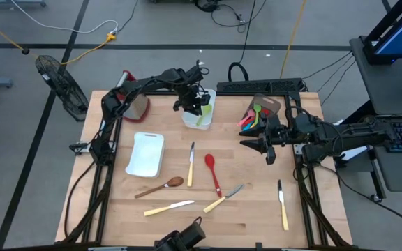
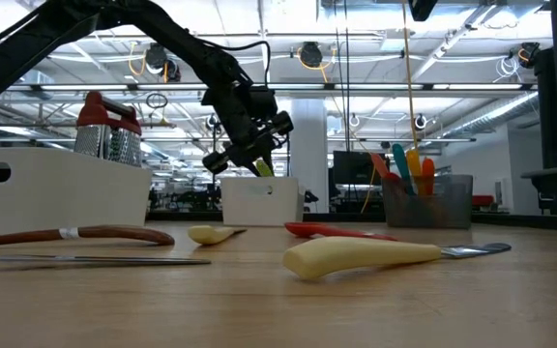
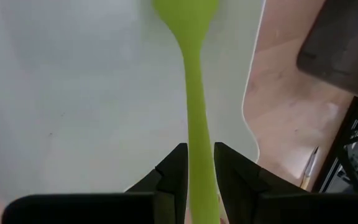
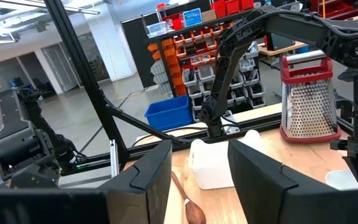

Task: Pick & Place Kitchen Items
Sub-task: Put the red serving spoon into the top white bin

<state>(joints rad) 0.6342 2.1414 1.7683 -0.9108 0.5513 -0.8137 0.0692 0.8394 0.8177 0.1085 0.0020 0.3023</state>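
My left gripper point(image 1: 195, 104) hangs over the white tub point(image 1: 199, 111) at the far middle of the table, shut on a green silicone spoon point(image 3: 194, 93). The spoon's head point(image 3: 185, 15) points down into the tub. My right gripper point(image 1: 265, 148) waits open and level above the table's right side, with nothing between its fingers point(image 4: 199, 180). A red spoon point(image 1: 212, 171), a wooden spoon point(image 1: 160, 187) and several cream-handled knives point(image 1: 168, 207) lie flat on the table nearer the front. My left gripper pinches the green spoon's handle point(image 3: 201, 180) between its two fingers, which lie across it. The fingers slant down from above. The spoon hangs below them, head downward inside the tub point(image 3: 73, 93); whether the head touches the tub's floor I cannot tell.
A flat white tub point(image 1: 145, 153) sits at the left middle. The red-topped grater point(image 1: 132, 101) stands at the far left. A brown holder point(image 1: 259, 111) with coloured utensils stands at the far right. A knife point(image 1: 283, 204) lies near the right front.
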